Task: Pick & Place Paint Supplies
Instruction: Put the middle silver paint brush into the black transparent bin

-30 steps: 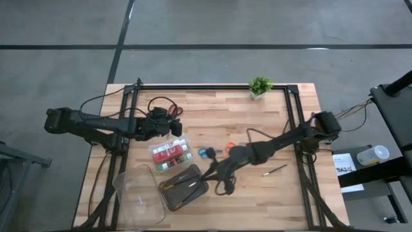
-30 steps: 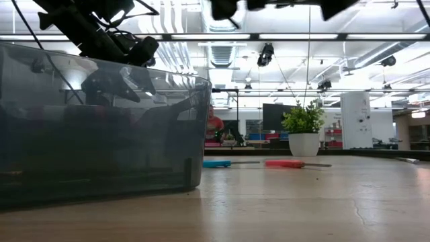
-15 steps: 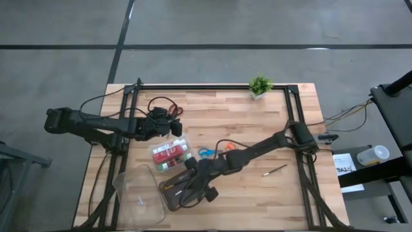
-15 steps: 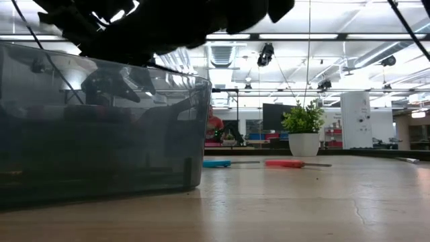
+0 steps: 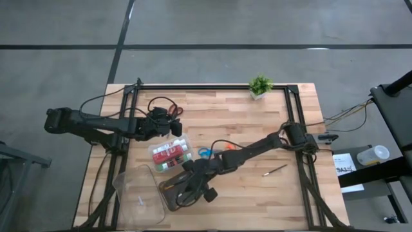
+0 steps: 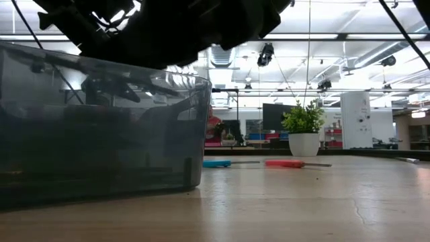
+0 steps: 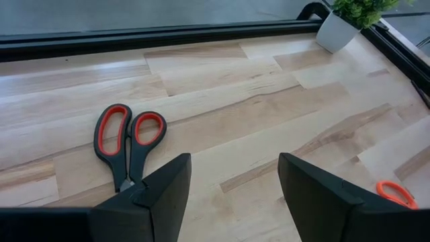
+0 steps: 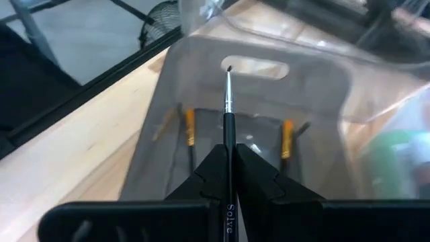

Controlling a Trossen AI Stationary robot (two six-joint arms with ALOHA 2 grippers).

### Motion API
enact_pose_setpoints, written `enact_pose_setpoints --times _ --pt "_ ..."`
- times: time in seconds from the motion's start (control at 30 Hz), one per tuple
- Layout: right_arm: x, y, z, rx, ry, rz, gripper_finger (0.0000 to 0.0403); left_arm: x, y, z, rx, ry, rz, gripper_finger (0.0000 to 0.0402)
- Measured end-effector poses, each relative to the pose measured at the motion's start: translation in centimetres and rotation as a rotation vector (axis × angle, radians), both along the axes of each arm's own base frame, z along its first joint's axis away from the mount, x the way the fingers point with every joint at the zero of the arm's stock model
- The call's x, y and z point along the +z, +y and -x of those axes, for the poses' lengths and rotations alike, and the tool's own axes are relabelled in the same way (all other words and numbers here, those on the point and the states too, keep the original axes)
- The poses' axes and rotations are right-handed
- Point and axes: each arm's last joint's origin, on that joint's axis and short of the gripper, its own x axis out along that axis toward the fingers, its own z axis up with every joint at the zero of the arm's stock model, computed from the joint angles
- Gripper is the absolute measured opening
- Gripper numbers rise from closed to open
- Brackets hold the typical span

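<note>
The right gripper [image 5: 187,191] is pinching a thin black-handled brush [image 8: 228,107] over the dark grey case [image 5: 168,196] at lower centre (two brushes already lying inside). The left gripper [image 5: 175,128], fingers wide, is hovering upper left near red-handled scissors [image 7: 125,140]; bare wood is lying right.

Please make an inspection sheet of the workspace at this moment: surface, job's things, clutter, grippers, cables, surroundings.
Surface: wooden table.
Job's things: brush held over dark grey case; two brushes inside; loose brush; red scissors; blue scissors; orange scissors; paint tubes.
Clutter: potted plant; clear box.
Grippers: right gripper shut on brush; left gripper open, empty.
Cables: black cables on left arm.
Surroundings: grey floor.
</note>
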Motion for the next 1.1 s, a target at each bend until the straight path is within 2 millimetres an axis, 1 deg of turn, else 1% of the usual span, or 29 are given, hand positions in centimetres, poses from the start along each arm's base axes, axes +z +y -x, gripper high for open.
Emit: enact_pose_setpoints --times 0.43,0.63,1.1 --pt "-0.8 -0.1 0.2 -0.042 0.069 -0.058 0.0018 0.0 0.0 0.0 0.000 0.000 0.000 0.0232" --pt "-1.6 -0.1 0.1 -0.050 0.096 -0.082 0.0018 0.0 0.0 0.0 0.000 0.000 0.000 0.0232" --pt "-1.9 -0.2 0.3 -0.044 0.155 -0.123 0.0018 0.0 0.0 0.0 0.000 0.000 0.000 0.0232"
